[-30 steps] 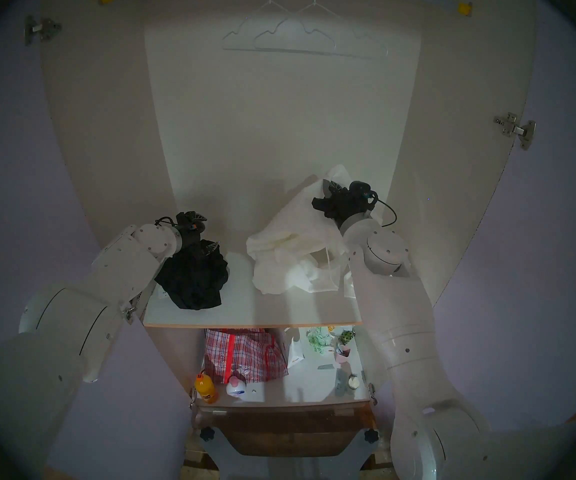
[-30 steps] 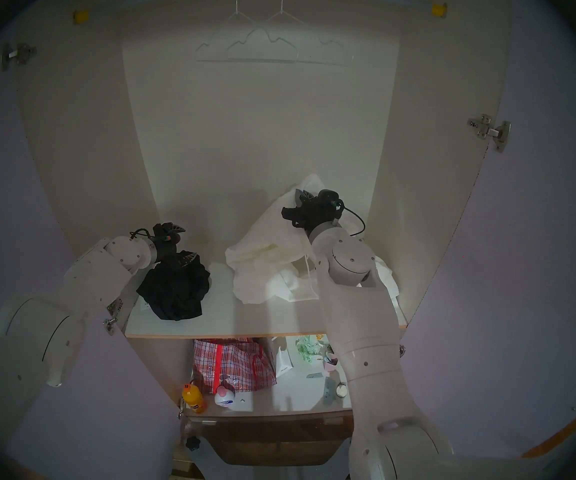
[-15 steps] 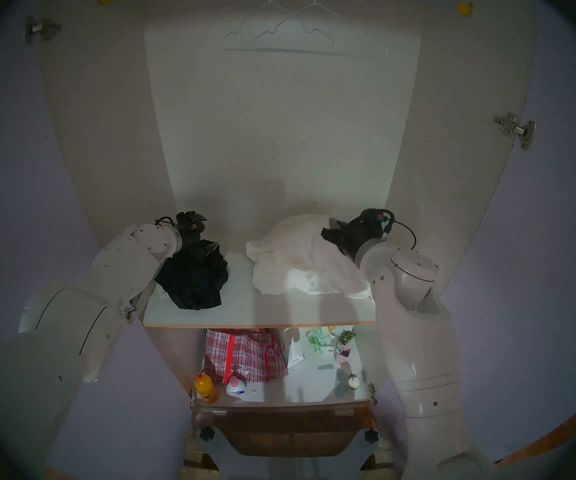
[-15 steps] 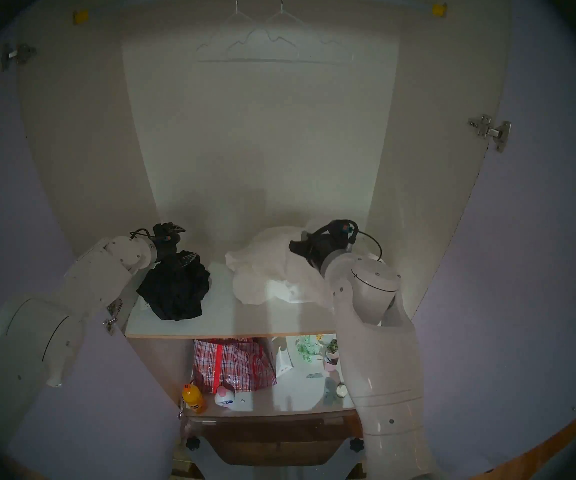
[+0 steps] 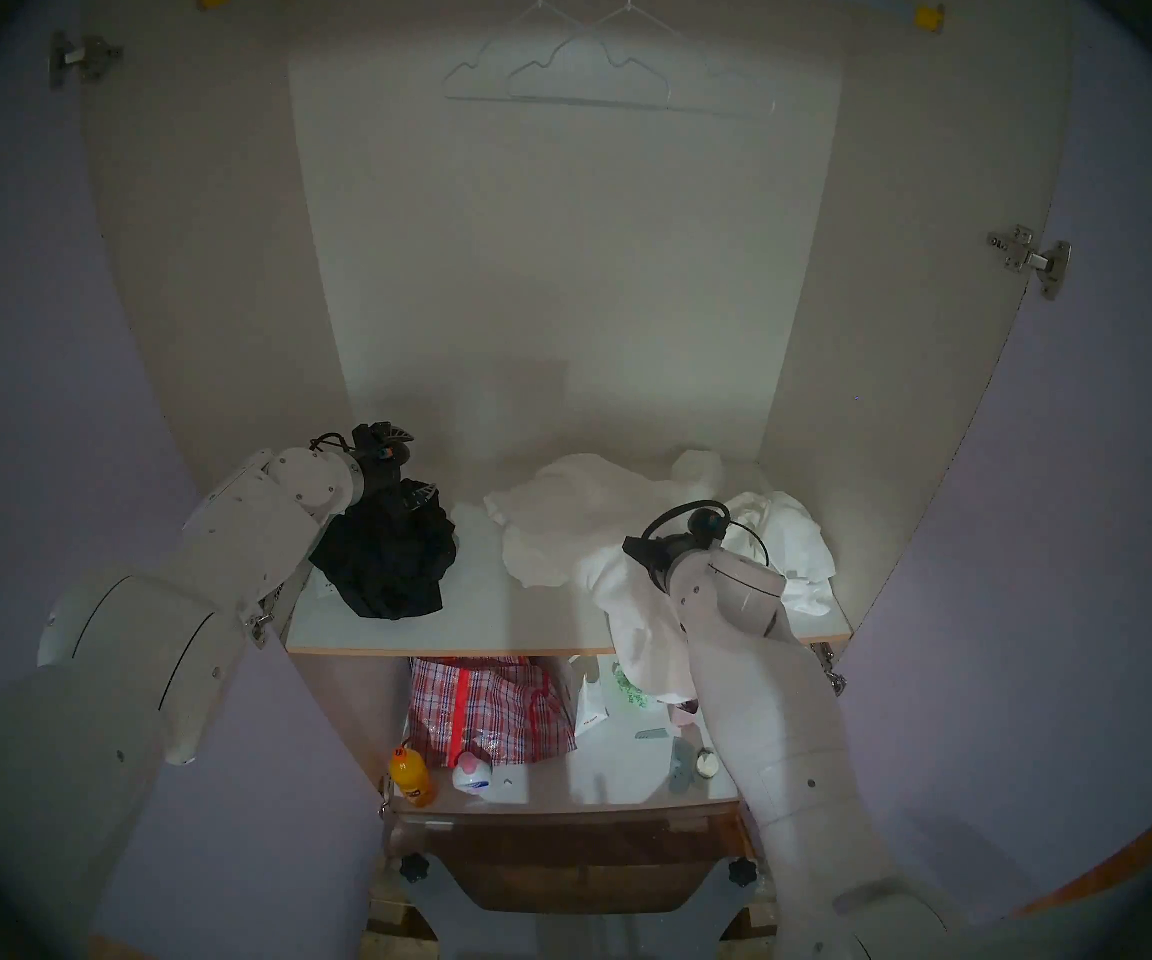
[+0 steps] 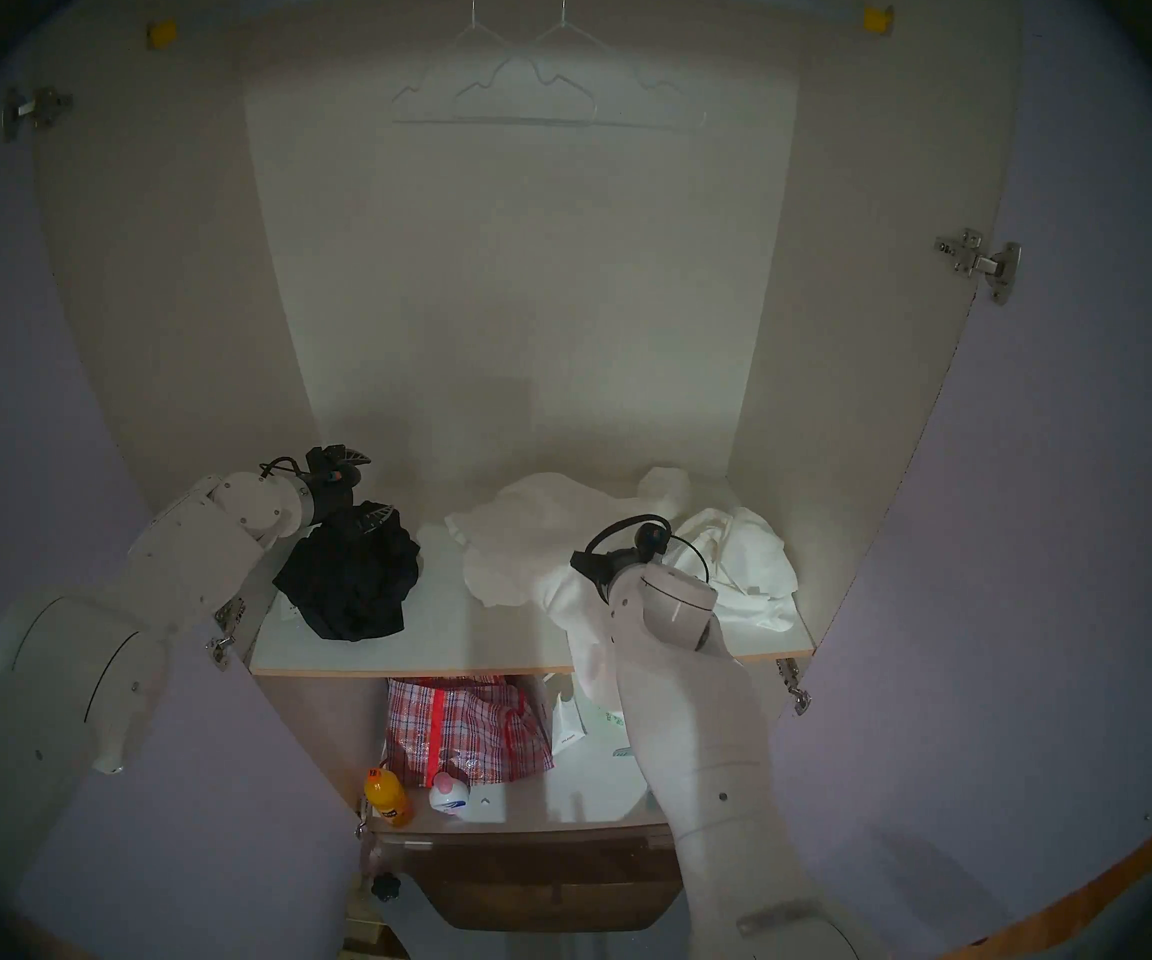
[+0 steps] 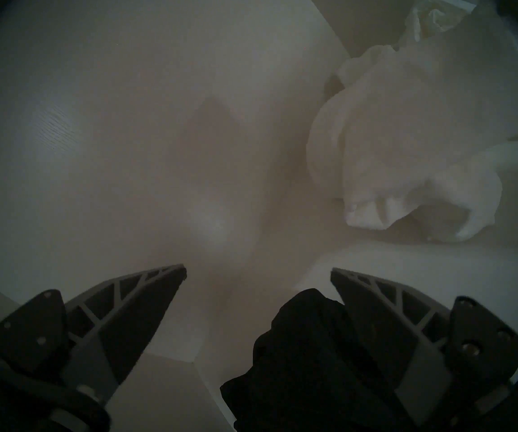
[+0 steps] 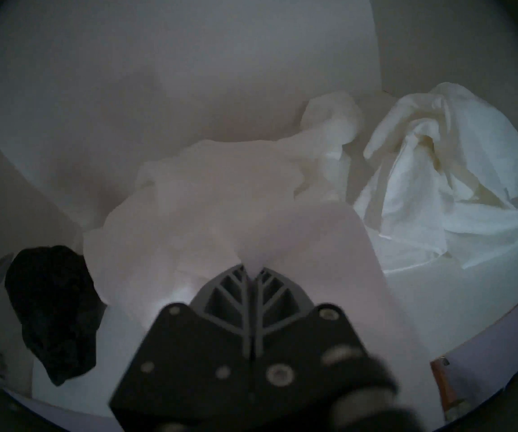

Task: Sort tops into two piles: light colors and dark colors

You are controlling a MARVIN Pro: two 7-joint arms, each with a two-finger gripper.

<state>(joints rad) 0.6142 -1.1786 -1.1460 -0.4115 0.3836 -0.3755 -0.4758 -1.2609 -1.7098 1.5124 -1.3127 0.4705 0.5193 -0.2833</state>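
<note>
The black top (image 5: 386, 564) lies bunched on the left of the upper shelf (image 5: 490, 626). My left gripper (image 5: 410, 467) is open and empty just above its back edge. In the left wrist view the black cloth (image 7: 298, 359) sits by one finger of the open left gripper (image 7: 257, 270). The white tops (image 5: 573, 515) are heaped on the right, with one more (image 5: 788, 543) by the right wall. My right gripper (image 5: 639, 557) is shut on a white top (image 5: 635, 626) that drapes over the shelf's front edge. The right wrist view shows the right gripper (image 8: 253, 272) with its jaws pinched on that cloth (image 8: 313, 235).
The cabinet's side walls stand close on both sides. Two wire hangers (image 5: 587, 65) hang on the rail above. The lower shelf holds a red-checked bag (image 5: 490, 709), an orange bottle (image 5: 410, 778), a white carton (image 5: 590, 706) and small items.
My right gripper came down from high at the back to low near the shelf front, dragging the white top over the edge. The left arm and black top did not move.
</note>
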